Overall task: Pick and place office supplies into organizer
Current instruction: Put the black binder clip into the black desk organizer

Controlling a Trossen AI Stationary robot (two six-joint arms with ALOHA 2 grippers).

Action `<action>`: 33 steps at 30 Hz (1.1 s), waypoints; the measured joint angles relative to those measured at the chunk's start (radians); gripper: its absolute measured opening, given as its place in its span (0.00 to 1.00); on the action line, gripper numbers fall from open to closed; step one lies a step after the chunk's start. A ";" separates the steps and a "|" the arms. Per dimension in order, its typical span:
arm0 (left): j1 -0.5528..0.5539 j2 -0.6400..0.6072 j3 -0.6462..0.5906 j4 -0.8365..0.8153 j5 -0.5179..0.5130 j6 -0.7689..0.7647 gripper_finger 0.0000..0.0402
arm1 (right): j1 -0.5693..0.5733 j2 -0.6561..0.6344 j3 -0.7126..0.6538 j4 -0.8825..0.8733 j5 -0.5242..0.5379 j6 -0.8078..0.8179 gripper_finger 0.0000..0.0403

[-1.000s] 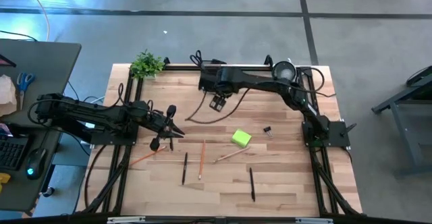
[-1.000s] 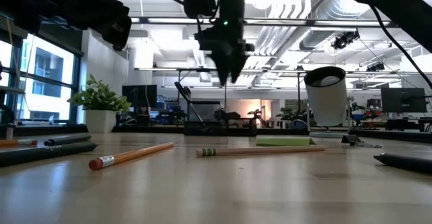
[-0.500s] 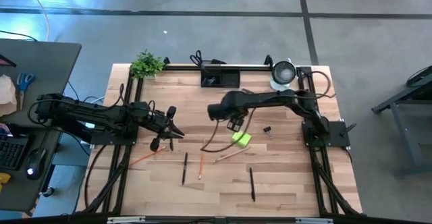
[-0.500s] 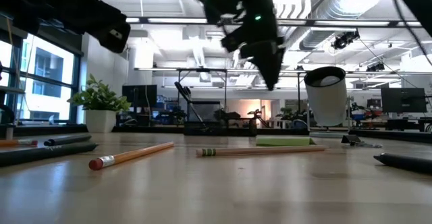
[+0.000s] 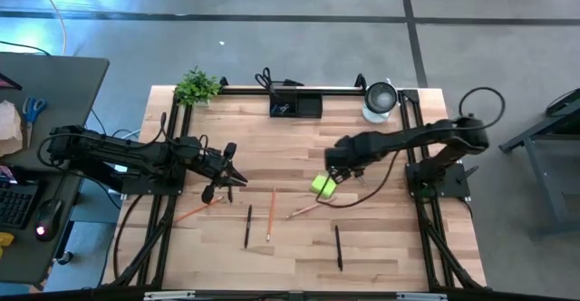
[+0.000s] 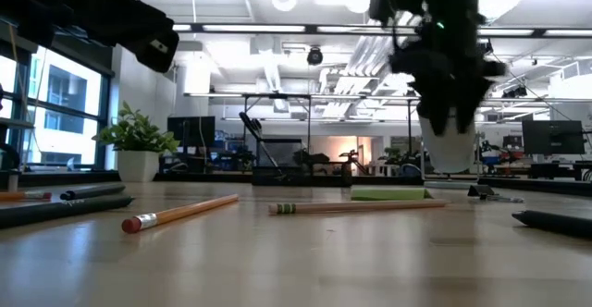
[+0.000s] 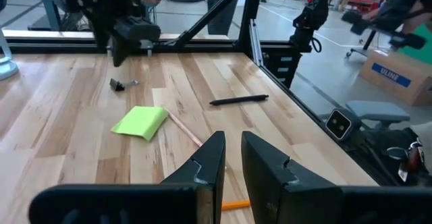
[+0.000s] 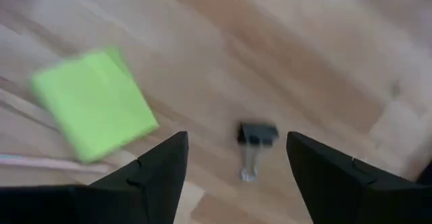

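Observation:
The black organizer (image 5: 295,106) stands at the table's far edge, with black-handled scissors (image 5: 265,78) beside it. A lime-green sticky-note pad (image 5: 323,186) (image 8: 94,119) and a black binder clip (image 5: 359,176) (image 8: 256,135) lie on the table right of centre. My right gripper (image 5: 341,169) (image 8: 233,163) hovers open above them, and the clip shows between its fingers, untouched. Two black pens (image 5: 248,226) (image 5: 338,247), an orange pencil (image 5: 270,213) and a wooden pencil (image 5: 310,208) lie nearer the front. My left gripper (image 5: 234,178) (image 7: 233,158) waits shut and empty at the left.
A white desk lamp stands at the far right corner and a small green plant (image 5: 196,86) at the far left corner. Another orange pencil (image 5: 192,212) lies near the left arm. A black frame rail runs along the table's edges.
My right gripper has swung from above the organizer at the far edge toward the table's near right, and now hangs over the binder clip and the sticky-note pad. Nothing on the table has moved.

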 joint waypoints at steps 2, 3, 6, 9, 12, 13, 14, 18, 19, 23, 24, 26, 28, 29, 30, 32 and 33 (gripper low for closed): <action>0.000 0.000 0.000 0.001 0.000 0.000 0.10 | 0.000 -0.020 -0.069 0.036 -0.029 0.044 0.61; 0.000 0.000 0.000 0.001 0.000 0.000 0.10 | 0.000 -0.028 -0.099 0.046 -0.041 0.060 0.61; 0.000 0.000 0.000 0.002 0.000 0.000 0.10 | 0.000 -0.033 -0.166 0.099 -0.051 0.067 0.61; 0.000 0.000 0.000 0.002 0.000 0.000 0.10 | 0.000 -0.033 -0.210 0.164 -0.050 0.049 0.61; 0.000 0.000 0.000 0.002 -0.008 0.000 0.10 | -0.002 -0.033 -0.237 0.213 -0.048 0.015 0.61; 0.000 0.000 0.000 0.002 -0.007 0.000 0.10 | -0.002 -0.033 -0.245 0.220 -0.048 0.011 0.61; 0.000 0.000 0.000 0.002 -0.008 0.000 0.10 | -0.002 -0.033 -0.254 0.224 -0.048 0.009 0.61; 0.000 0.000 0.000 0.002 -0.008 0.000 0.10 | -0.002 -0.033 -0.278 0.224 -0.047 0.009 0.61; 0.000 0.000 0.000 0.002 -0.007 0.000 0.10 | -0.002 -0.033 -0.284 0.227 -0.047 0.009 0.61; 0.000 0.000 0.000 0.002 -0.008 0.000 0.10 | -0.002 -0.033 -0.307 0.265 -0.019 0.008 0.61; 0.000 0.000 0.000 0.002 -0.008 0.000 0.10 | -0.002 -0.033 -0.312 0.277 -0.012 0.009 0.61; 0.000 0.000 0.000 0.002 -0.008 0.000 0.10 | -0.002 -0.033 -0.326 0.305 0.008 0.006 0.61; 0.000 0.000 0.000 0.001 -0.008 0.000 0.10 | -0.002 -0.033 -0.336 0.328 0.032 -0.003 0.61; 0.000 0.000 0.000 0.001 -0.008 0.000 0.10 | -0.002 -0.033 -0.340 0.331 0.036 -0.002 0.61; 0.000 0.000 0.000 0.001 -0.008 0.000 0.10 | -0.002 -0.033 -0.345 0.331 0.039 0.000 0.61; 0.000 0.000 0.000 0.001 -0.008 0.000 0.10 | -0.002 -0.033 -0.355 0.332 0.040 0.007 0.61; 0.000 0.000 0.000 0.001 -0.008 0.000 0.10 | -0.002 -0.033 -0.360 0.334 0.038 0.008 0.61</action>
